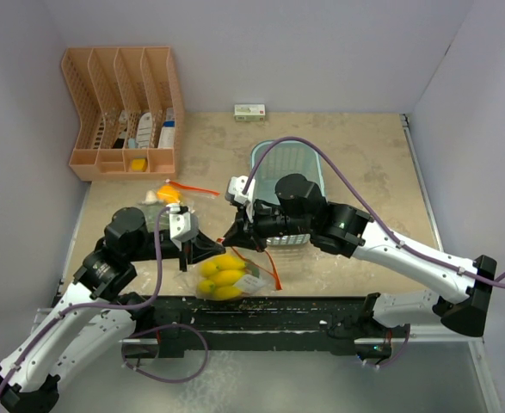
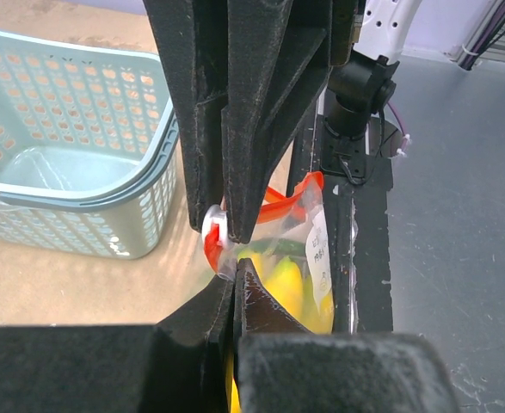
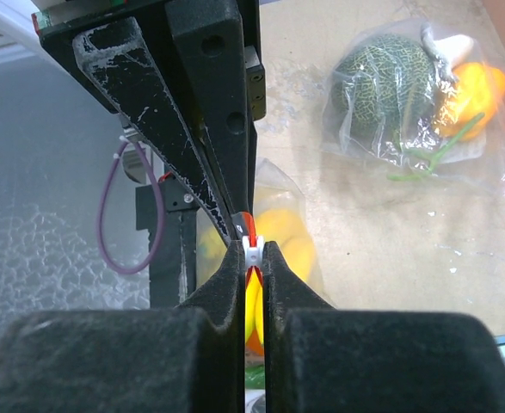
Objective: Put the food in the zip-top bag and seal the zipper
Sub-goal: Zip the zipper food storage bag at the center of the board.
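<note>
A clear zip-top bag (image 1: 235, 280) with a red zipper strip (image 1: 272, 268) lies near the table's front edge. It holds a bunch of yellow bananas (image 1: 222, 275) and a long green vegetable (image 2: 280, 247). My left gripper (image 2: 236, 274) is shut on the bag's top corner. My right gripper (image 3: 251, 249) meets it tip to tip, shut on the white zipper slider (image 3: 251, 253). In the top view, the left gripper (image 1: 218, 250) and the right gripper (image 1: 231, 240) touch just above the bananas. A round green head (image 3: 381, 77) and an orange fruit (image 3: 474, 93) lie in a second clear bag (image 1: 162, 206).
A light blue mesh basket (image 1: 314, 168) stands behind the right arm. An orange desk organizer (image 1: 123, 112) fills the back left corner. A small box (image 1: 249, 111) lies by the back wall. A black rail (image 1: 278, 310) runs along the near edge.
</note>
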